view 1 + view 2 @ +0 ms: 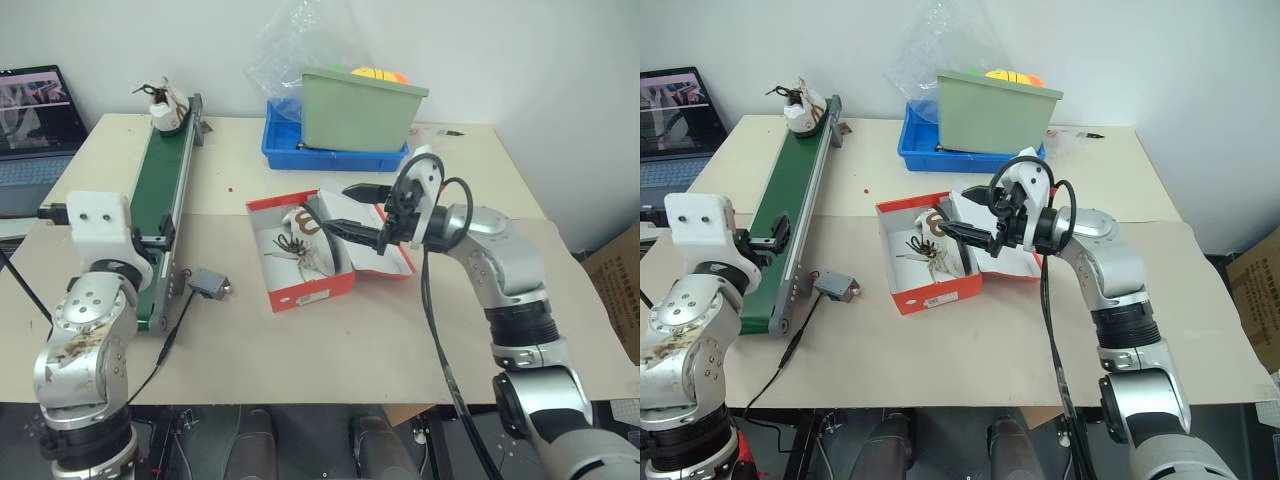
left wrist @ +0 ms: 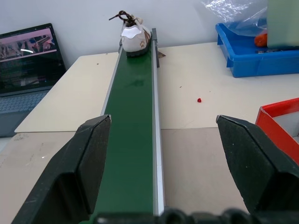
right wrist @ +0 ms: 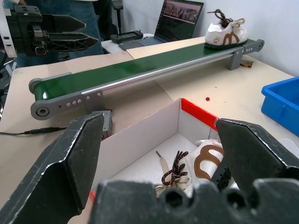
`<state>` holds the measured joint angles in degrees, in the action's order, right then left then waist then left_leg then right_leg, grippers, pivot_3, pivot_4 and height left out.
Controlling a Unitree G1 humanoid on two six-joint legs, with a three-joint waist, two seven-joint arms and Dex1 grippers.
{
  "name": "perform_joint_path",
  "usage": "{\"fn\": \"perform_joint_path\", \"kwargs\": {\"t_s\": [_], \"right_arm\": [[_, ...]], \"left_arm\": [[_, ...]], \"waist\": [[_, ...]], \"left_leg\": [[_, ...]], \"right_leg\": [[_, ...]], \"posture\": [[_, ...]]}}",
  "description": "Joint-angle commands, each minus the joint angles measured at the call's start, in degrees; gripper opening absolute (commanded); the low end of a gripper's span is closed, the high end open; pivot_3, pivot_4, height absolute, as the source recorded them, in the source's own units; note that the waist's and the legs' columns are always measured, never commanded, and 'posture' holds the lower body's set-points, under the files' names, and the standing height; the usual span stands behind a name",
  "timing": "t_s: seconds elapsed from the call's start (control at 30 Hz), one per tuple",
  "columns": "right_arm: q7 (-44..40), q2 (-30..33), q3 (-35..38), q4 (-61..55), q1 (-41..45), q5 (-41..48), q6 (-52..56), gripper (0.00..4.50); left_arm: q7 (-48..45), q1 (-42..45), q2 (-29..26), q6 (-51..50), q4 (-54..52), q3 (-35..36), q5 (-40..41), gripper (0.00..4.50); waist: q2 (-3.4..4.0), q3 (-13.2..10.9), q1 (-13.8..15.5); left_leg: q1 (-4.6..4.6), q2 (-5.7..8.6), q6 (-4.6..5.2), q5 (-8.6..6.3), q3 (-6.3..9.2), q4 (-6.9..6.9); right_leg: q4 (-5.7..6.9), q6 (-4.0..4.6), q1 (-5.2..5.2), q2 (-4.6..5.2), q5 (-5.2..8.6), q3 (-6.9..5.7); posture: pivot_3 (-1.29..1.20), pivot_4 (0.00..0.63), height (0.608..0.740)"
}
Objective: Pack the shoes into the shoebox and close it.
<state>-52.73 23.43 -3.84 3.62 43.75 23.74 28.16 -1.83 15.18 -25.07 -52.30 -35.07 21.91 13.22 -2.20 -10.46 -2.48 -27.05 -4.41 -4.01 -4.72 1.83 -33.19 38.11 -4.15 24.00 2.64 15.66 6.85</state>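
The red-orange shoebox [image 1: 310,292] lies open at the middle of the table, its lid [image 1: 392,262] folded out to the right. One white and brown shoe [image 1: 303,243] rests inside it with its dark laces loose. The other shoe [image 1: 167,104] sits at the far end of the green conveyor belt [image 1: 165,185]. My right gripper [image 1: 335,208] hovers open just above the box and the shoe in it, holding nothing. My left gripper [image 2: 163,140] is open and empty at the near end of the belt, pointing along it toward the far shoe [image 2: 135,37].
A green bin [image 1: 360,105] stands in a blue tray [image 1: 300,150] at the back, with a plastic bag behind. A laptop [image 1: 35,110] is at the far left. A small grey box [image 1: 208,283] on a cable lies beside the belt's near end. A person [image 3: 79,9] stands beyond the table.
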Motion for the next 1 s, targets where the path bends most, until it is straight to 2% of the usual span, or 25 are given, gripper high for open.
{"fn": "perform_joint_path", "kwargs": {"t_s": [0.03,0.2,0.53,0.8,1.0], "right_arm": [[1.0,-0.8,1.0,-2.7,-0.3,0.9,-0.5,4.46],[1.8,-1.6,1.0,-4.1,-0.9,1.4,0.5,4.46],[1.9,-2.1,0.7,-5.7,-1.2,1.7,2.0,4.46],[2.0,-2.1,0.6,-6.4,-1.5,1.5,2.6,4.46],[2.4,-1.8,0.8,-7.3,-1.6,1.6,3.4,4.46]], "left_arm": [[0.0,0.4,-1.7,2.8,-0.1,1.9,-1.7,3.84],[-1.8,-2.7,-4.1,8.8,4.5,5.2,-3.2,3.84],[-10.2,-8.7,1.1,30.3,17.9,9.7,2.2,3.84],[-15.0,-9.1,0.0,38.4,29.2,10.7,4.6,3.84],[-17.1,-6.6,-0.7,41.1,34.8,8.6,5.1,3.84]], "waist": [[0.00,0.0,-0.1],[0.00,0.0,-0.2],[-0.09,0.1,0.2],[-0.10,0.1,0.1],[-0.12,0.1,0.1]], "left_leg": [[0.00,0.00,0.00,0.00,0.00,0.00],[0.00,0.00,0.00,0.00,0.00,0.00],[0.01,-0.02,0.00,0.00,-0.01,0.00],[0.01,-0.02,0.00,0.00,-0.01,0.01],[0.01,-0.02,-0.01,0.00,-0.01,0.00]], "right_leg": [[0.00,0.00,0.01,0.00,0.00,0.00],[0.01,0.00,0.01,0.00,0.00,0.00],[0.00,0.02,0.01,0.00,-0.01,-0.01],[0.00,0.03,0.01,0.00,-0.02,-0.01],[0.00,0.03,0.01,0.00,-0.02,-0.02]], "posture": [[0.00,0.150,0.740],[0.00,0.150,0.740],[0.00,0.150,0.740],[0.00,0.150,0.740],[0.00,0.150,0.740]]}}
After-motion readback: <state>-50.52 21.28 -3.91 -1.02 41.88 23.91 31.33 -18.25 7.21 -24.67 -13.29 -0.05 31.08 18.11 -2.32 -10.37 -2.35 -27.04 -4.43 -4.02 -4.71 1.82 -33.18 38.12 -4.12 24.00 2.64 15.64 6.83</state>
